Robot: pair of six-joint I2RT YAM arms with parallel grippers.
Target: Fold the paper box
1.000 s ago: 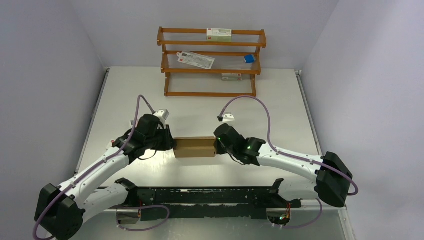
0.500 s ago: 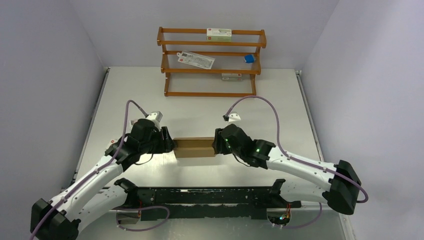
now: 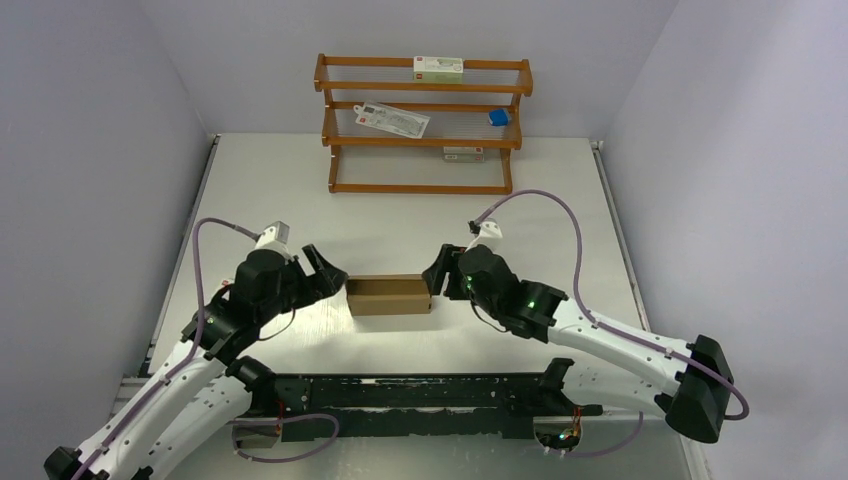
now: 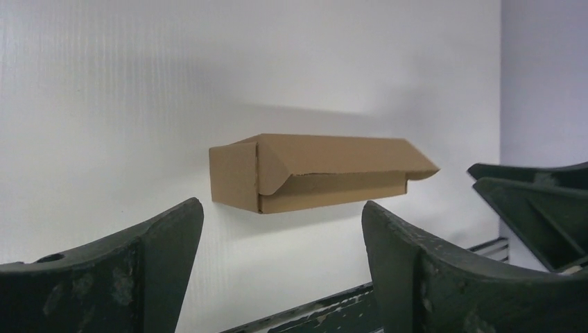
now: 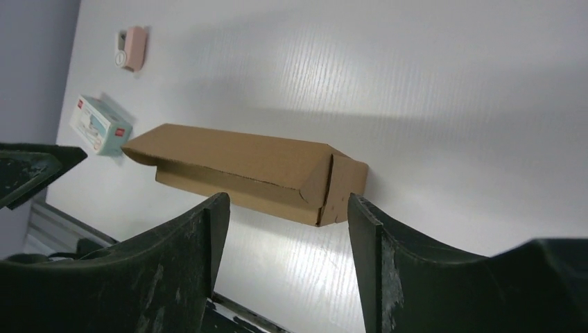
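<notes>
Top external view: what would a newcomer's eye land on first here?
A brown paper box sits at the centre, folded into shape. The left tool and right tool flank its ends, both open and clear of it. A wooden rack holding small cartons stands at the far edge.

left hand: spread wide | paper box: ahead, apart, lid ajar
</notes>
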